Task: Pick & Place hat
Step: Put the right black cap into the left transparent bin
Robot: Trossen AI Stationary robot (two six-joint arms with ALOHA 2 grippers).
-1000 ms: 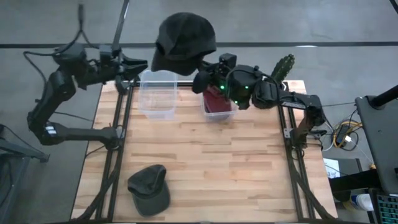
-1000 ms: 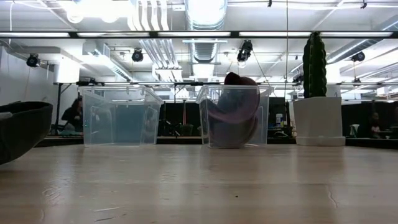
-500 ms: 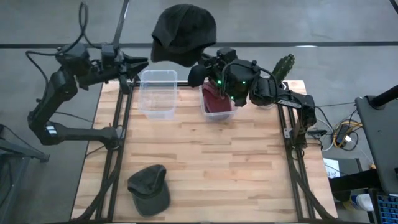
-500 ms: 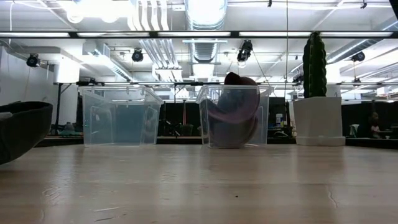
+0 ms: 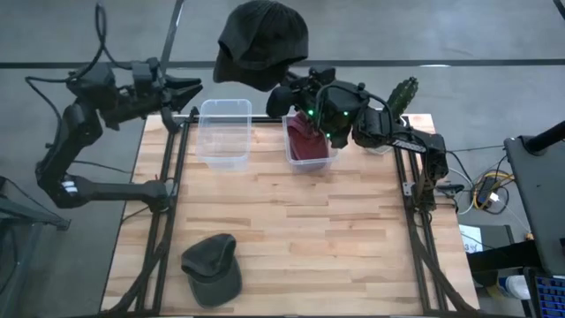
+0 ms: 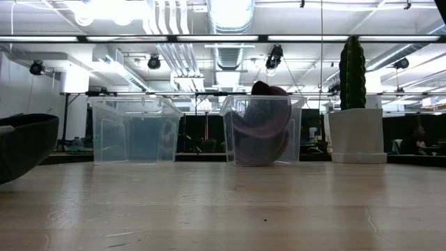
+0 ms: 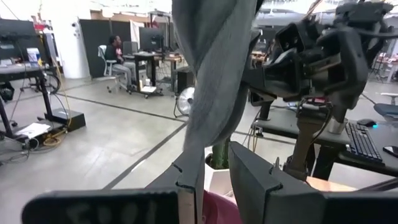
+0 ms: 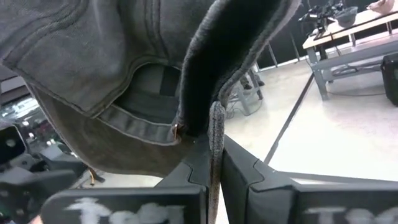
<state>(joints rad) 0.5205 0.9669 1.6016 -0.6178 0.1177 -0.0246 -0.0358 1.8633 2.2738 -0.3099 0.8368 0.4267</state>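
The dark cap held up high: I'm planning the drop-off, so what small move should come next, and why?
Probably hold it still up high while the left claw comes in to grip it. The right claw is shut on the dark cap, which hangs beyond the table's far edge. The neighbouring bin already holds a maroon hat. The left claw waits by the far-left corner.

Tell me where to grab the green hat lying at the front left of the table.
Pinch the darker raised fold at the end facing the bins, coming straight down. The hat lies low on the table, and that ridge looks thin enough for two fingers.
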